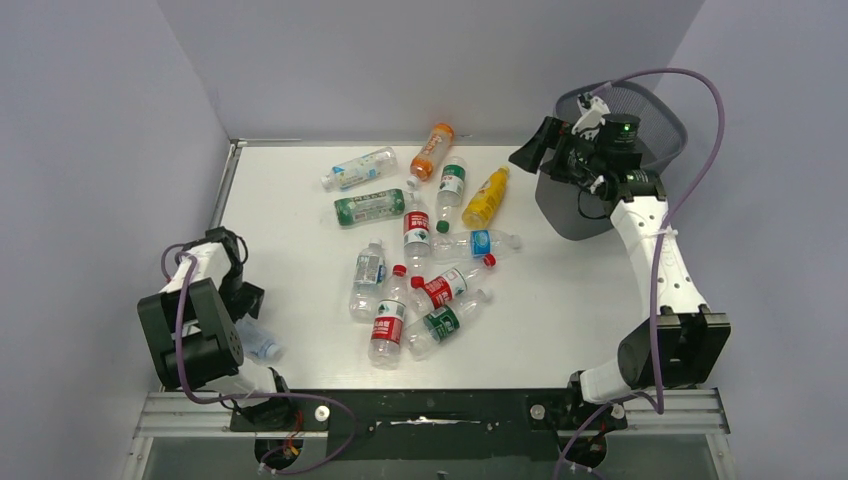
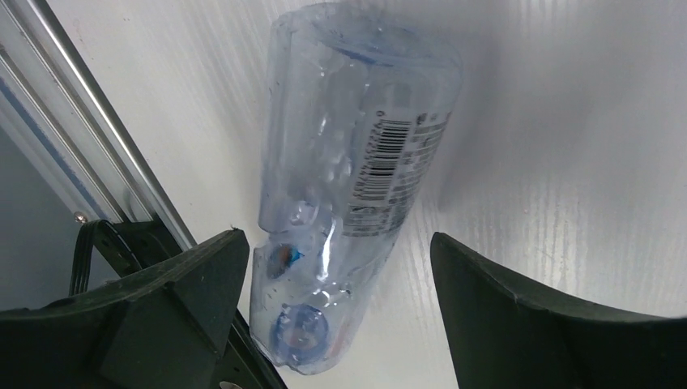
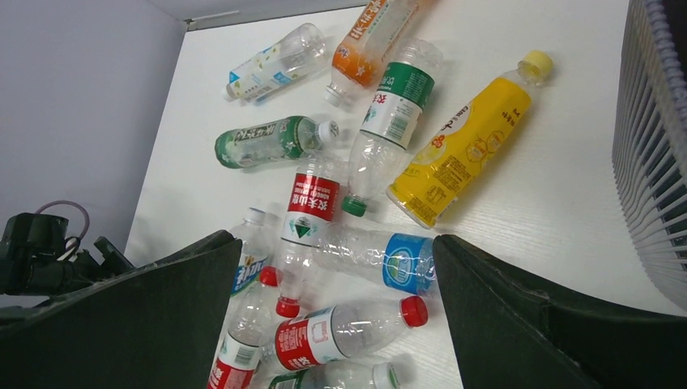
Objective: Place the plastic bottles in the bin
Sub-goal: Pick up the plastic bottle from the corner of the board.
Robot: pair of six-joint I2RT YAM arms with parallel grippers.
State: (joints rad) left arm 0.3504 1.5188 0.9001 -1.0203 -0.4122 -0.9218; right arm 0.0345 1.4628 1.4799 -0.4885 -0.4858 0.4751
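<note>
**Top view.** White table (image 1: pixel 560 300). Bin (image 1: pixel 660 120) stands at 2 o'clock, off the far right corner. Its inside is hidden from us. The plastic bottles (image 1: pixel 417 235) lie in a loose heap from the centre toward 12 o'clock. One clear bottle (image 1: pixel 260 347) lies apart at 8 o'clock, partly under the left gripper (image 1: pixel 243 296). The right gripper (image 1: pixel 540 148) hangs at the bin's 9 o'clock side.

**Left wrist view.** Jaws are spread either side of the clear bottle, touching nothing. Its cap end points to 6 o'clock. We judge a pickup to be starting: lower, close across the body, then set it down a little farther up the table's left side.

**Right wrist view.** Jaws are spread and empty above the heap. The bin's mesh is cut off at 3 o'clock, and the fingers hide the nearer bottles.
</note>
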